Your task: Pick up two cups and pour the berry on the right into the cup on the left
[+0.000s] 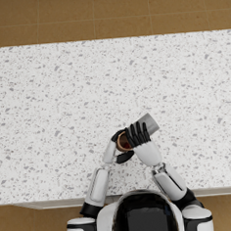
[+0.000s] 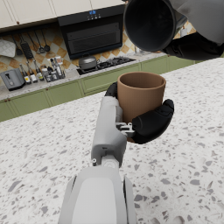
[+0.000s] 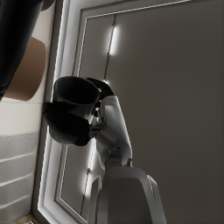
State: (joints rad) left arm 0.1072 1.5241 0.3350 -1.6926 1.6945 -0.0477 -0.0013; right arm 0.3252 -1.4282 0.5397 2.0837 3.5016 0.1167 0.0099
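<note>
Brown cup (image 2: 141, 95) sits upright, grasped by the left hand (image 2: 151, 122); the right hand (image 1: 138, 135) grips the grey cup (image 1: 148, 122) (tipped above it) over the speckled tabletop (image 1: 48, 103).

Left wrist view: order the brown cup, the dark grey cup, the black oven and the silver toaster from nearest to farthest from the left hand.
1. Brown cup: held upright in the left hand.
2. Dark grey cup: tipped just above the brown one, in the right hand.
3. Black oven: beyond the worktop, at the back wall.
4. Silver toaster: on the far counter; too close to the oven to rank.
</note>
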